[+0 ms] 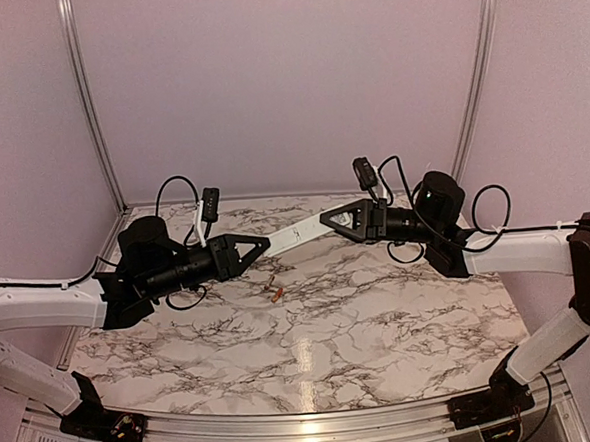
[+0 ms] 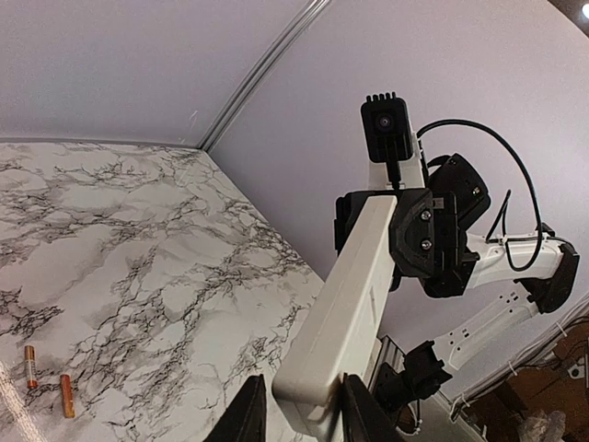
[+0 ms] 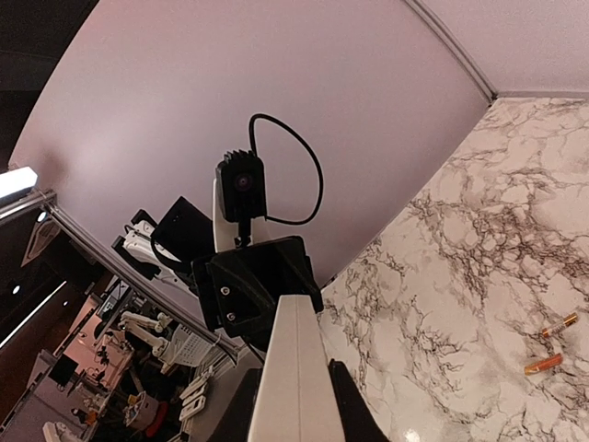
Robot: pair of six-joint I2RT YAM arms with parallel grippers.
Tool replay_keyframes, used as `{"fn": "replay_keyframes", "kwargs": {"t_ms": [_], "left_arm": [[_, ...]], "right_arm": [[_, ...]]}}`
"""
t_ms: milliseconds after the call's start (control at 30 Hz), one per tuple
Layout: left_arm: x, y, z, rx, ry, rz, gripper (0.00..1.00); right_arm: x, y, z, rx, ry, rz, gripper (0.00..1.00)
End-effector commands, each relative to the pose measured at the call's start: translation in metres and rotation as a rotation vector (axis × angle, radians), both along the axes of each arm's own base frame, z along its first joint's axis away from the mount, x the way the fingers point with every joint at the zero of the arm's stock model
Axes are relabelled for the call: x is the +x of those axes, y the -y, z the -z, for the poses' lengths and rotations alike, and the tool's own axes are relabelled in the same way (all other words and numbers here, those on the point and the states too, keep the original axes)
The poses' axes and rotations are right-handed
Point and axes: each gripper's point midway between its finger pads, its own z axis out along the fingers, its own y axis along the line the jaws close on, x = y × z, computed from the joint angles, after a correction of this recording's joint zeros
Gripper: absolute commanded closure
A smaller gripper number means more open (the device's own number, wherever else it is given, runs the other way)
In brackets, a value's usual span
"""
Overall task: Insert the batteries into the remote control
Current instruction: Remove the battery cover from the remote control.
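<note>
I have the remote control (image 1: 301, 233) up in the air between both arms, well above the table (image 1: 381, 316). My left gripper (image 1: 261, 245) is closed partway onto the near end, its fingers (image 2: 248, 414) not yet pressed against the 2 long sides; my right gripper (image 1: 330, 222) is clamped tight on the far end. The 2 batteries (image 1: 275, 294) lie loose on the marble beneath the span, close together and untouched. My main worry is the one-handed hold: if either arm shifts without the other following, the plastic body twists or slips out of a pinch, and a drop could land right on the cells and scatter them. Only my right hand is occupied, so the left is still free to pick up a battery, and a single end grip on a long, smooth bar may let it sag or pivot. From the left wrist view the face toward me looks plain white; I cannot see an open slot, so I may be presenting the wrong side.
</note>
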Motion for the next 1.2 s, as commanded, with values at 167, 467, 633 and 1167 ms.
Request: {"fn": "replay_keyframes", "kwargs": {"t_ms": [167,467,633,1167], "left_arm": [[0.0047,0.0030,0.0101,0.045,-0.021,0.000,0.63],[0.0040,0.0000,0.0141,0.053,-0.028,-0.009,0.63],[0.0031,-0.0026,0.0134,0.056,-0.025,-0.015,0.64],[0.0031,-0.0014,0.0116,0.058,-0.023,-0.010,0.86]], "right_arm": [[0.0045,0.0063,-0.0219,0.029,0.059,0.018,1.00],[0.0068,0.0078,-0.0229,0.027,0.061,0.026,1.00],[0.0078,0.0071,-0.0219,0.024,0.060,0.026,1.00],[0.0100,0.0108,-0.0217,0.006,0.072,0.042,1.00]]}}
